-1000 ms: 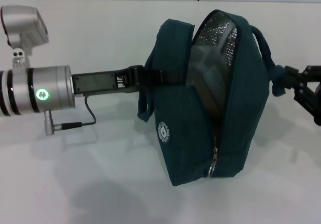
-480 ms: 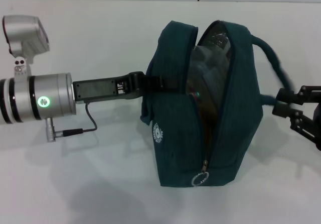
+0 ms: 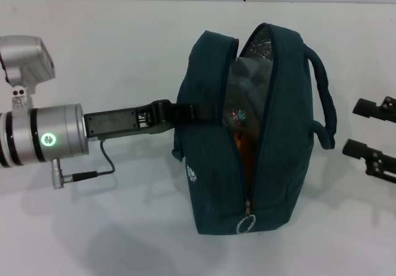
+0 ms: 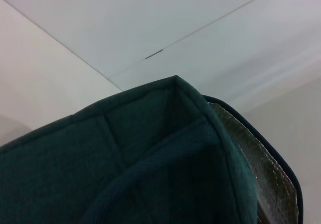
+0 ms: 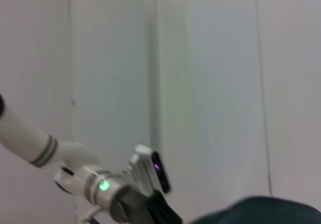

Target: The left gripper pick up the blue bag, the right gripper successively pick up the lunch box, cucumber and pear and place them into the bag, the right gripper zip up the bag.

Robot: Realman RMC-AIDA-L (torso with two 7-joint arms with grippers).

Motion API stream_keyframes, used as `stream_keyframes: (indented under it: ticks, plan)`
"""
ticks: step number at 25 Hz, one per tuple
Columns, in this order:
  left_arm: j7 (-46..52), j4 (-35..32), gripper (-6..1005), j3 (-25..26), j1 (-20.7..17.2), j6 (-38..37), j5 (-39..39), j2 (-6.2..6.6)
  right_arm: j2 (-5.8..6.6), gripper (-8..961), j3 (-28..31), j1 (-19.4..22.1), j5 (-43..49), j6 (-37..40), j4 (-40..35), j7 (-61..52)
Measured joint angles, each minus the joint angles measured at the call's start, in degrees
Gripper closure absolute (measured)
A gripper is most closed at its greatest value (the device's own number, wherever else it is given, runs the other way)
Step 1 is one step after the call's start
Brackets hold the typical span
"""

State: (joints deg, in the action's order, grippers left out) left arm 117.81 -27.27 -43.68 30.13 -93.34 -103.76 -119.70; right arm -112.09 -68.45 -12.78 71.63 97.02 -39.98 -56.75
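Note:
The blue bag (image 3: 281, 140) stands upright in the middle of the head view, its top gaping and the zipper ring pull (image 3: 245, 225) low on the near end. My left gripper (image 3: 180, 112) is shut on the bag's left handle strap. Through the opening I see the clear lunch box (image 3: 244, 96) and an orange patch of the pear (image 3: 242, 150) below it. The cucumber is hidden. My right gripper (image 3: 364, 128) is open beside the bag's right handle (image 3: 326, 112), apart from it. The left wrist view shows bag fabric (image 4: 125, 174) and foil lining (image 4: 268, 176), with white surfaces beyond.
The white table (image 3: 111, 226) spreads around the bag, with a wall seam at the back. The left arm's silver cylinder (image 3: 43, 140) and its cable (image 3: 93, 172) lie at the left. The right wrist view shows the left arm (image 5: 103, 186) far off.
The right gripper has let go of the bag's right handle and drawn back to the right. The bag has swung from tilted to upright and sits lower.

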Motion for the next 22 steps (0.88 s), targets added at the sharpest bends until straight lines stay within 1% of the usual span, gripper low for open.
stream_keyframes:
  ticks: [2, 5, 7, 9, 12, 17, 19, 22]
  plan:
    - [0.0, 0.0, 964, 0.0, -0.3, -0.2, 0.0, 0.00, -0.06, 423, 0.4, 0.2, 0.6, 2.9, 0.0, 0.6]
    - [0.0, 0.0, 964, 0.0, -0.6, -0.4, 0.0, 0.00, -0.19, 379, 0.4, 0.2, 2.6, 7.4, 0.0, 1.8]
    - [0.0, 0.0, 964, 0.0, -0.7, -0.4, 0.0, 0.00, -0.59, 349, 0.3, 0.4, 4.8, 10.8, 0.0, 2.2]
    - [0.0, 0.0, 964, 0.0, -0.8, -0.4, -0.1, 0.00, -1.22, 334, 0.4, 0.6, 7.2, 12.1, 0.0, 2.3]
    - [-0.2, 0.0, 965, 0.0, -0.8, -0.4, -0.1, -0.04, -2.39, 336, 0.3, 0.9, 10.9, 11.8, 0.3, 2.3]
    - [-0.9, 0.0, 965, 0.0, -0.8, -0.4, -0.1, -0.14, -2.69, 337, -0.6, -0.2, 12.6, 8.3, 5.8, 3.3]
    - [-0.9, 0.1, 965, 0.0, -0.7, -0.4, -0.1, -0.15, -3.01, 338, -1.5, -1.6, 12.6, 5.5, 9.9, 4.4]
    - [-0.9, 0.4, 964, 0.0, -0.5, -0.4, -0.1, -0.17, -3.16, 339, -3.0, -2.3, 12.4, 3.4, 11.8, 5.1]
